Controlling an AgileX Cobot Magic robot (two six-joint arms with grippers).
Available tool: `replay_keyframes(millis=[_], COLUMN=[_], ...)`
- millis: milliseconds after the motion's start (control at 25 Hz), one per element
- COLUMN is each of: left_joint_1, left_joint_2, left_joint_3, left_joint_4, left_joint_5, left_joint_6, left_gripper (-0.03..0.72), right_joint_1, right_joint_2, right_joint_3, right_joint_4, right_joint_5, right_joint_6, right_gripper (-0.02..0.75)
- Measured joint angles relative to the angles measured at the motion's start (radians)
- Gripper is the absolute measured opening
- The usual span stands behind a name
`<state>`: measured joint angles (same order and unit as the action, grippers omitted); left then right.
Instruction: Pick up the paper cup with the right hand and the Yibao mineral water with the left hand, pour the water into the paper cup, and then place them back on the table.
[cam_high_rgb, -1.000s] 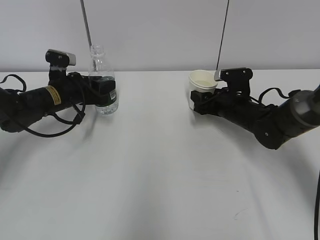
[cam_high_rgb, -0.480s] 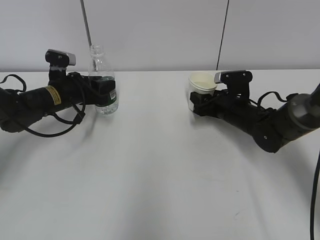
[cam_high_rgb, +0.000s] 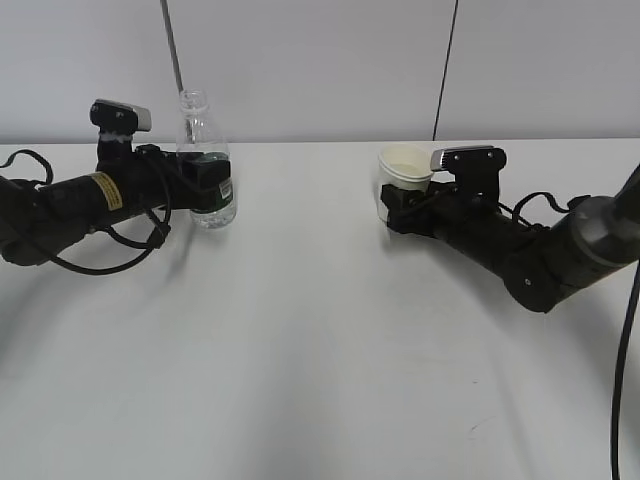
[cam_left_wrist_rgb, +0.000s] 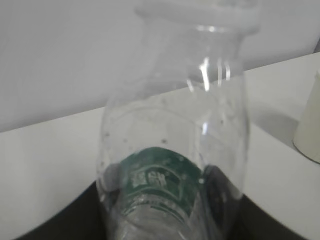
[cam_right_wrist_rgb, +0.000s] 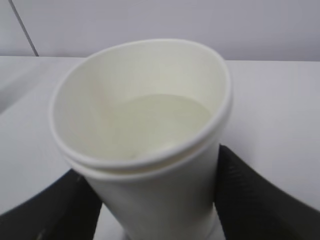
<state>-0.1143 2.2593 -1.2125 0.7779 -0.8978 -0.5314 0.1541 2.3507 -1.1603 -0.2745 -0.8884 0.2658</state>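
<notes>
We see the paper cup (cam_high_rgb: 401, 178) upright between the right hand's (cam_high_rgb: 392, 207) part-open fingers, well apart at three o'clock from the upright Yibao mineral water (cam_high_rgb: 205, 165) clasped by the left hand (cam_high_rgb: 212, 184), both near the table (cam_high_rgb: 300, 350).

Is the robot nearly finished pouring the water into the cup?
Yes, it looks so. Each gripper is around its thing: the left gripper holds the Yibao mineral water, the right gripper holds the paper cup. Both look close to the table, far apart, upright. No pouring is happening now; releasing, at least, remains.
</notes>
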Motion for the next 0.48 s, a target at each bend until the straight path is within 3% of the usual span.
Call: replay_keyframes(millis=[480], left_joint_1=[0.000], left_joint_2=[0.000], left_joint_3=[0.000], left_joint_4=[-0.004], left_joint_5=[0.000], left_joint_6=[0.000], left_gripper=[0.322], right_joint_1=[0.000], right_joint_2=[0.006], right_joint_3=[0.000], right_joint_4=[0.002], right_joint_5=[-0.015], right_joint_6=[-0.002], right_gripper=[0.503])
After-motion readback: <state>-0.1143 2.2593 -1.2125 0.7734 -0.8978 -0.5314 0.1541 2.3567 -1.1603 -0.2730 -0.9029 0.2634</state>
